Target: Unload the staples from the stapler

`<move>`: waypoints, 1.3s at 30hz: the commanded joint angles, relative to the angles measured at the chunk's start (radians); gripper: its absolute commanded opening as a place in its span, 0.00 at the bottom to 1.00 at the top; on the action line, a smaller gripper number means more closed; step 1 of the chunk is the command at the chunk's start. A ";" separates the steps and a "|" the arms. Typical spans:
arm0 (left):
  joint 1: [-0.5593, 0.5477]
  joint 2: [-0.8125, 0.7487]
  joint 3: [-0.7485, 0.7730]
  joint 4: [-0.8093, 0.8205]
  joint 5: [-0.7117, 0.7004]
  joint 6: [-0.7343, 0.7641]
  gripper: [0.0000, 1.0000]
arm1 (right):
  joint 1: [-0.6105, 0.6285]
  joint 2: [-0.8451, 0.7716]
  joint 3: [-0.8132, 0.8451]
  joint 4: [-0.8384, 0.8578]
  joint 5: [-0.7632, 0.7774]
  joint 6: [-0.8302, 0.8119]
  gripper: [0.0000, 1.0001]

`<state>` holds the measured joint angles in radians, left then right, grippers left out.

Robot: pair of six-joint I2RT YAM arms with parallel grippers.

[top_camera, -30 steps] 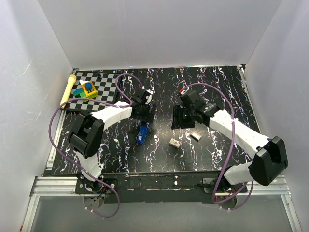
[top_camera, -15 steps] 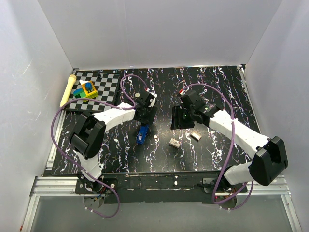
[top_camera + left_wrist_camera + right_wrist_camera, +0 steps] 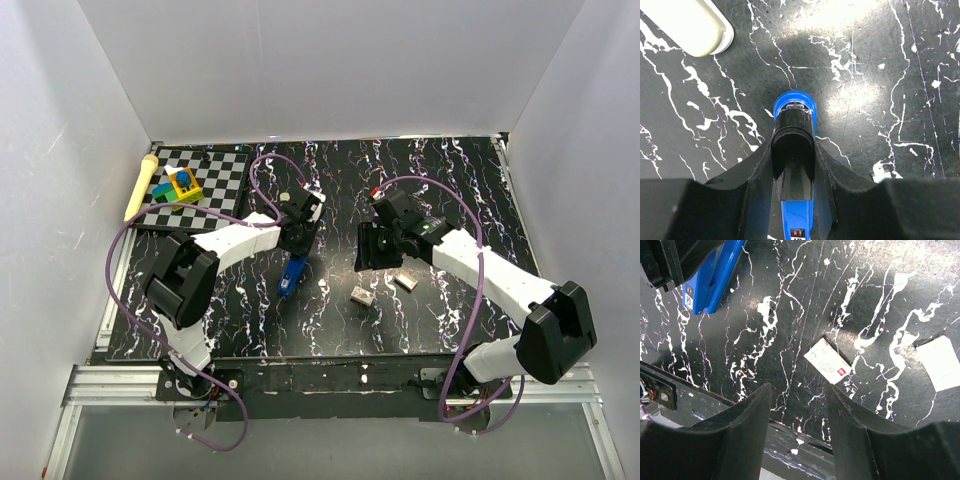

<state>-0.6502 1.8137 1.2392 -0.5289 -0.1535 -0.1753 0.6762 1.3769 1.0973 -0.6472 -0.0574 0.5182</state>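
- Working on a glossy table veined with white, I could mistake a vein for a staple, or lose one against it.
- My left gripper is clamped narrow on the black top of the stapler, near the table's middle. The hold is on smooth sloping plastic, so a hard pull could slide the jaws off or twist the body sideways.
- My right gripper hangs with its jaws apart and nothing between them. If it comes in to help, it could collide with my left arm.
- Just below it lie a printed box and a pale box. A low sweep would knock them.
- I see no staples lying loose and judge they are inside the stapler. If it springs open, they could scatter.
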 commanded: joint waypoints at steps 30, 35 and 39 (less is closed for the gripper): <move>-0.014 -0.698 -0.156 0.009 0.788 0.218 0.00 | 0.003 -0.182 0.233 -0.011 -0.421 -0.297 0.51; -0.014 -0.722 -0.172 0.026 0.908 0.220 0.00 | 0.010 -0.203 0.240 -0.011 -0.493 -0.372 0.52; -0.014 -0.734 -0.176 0.035 0.995 0.217 0.00 | 0.020 -0.187 0.266 -0.011 -0.542 -0.394 0.54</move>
<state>-0.6605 1.1252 1.0702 -0.5495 0.6846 0.0376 0.6838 1.1862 1.3045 -0.6571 -0.5068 0.1848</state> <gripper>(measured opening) 0.309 0.526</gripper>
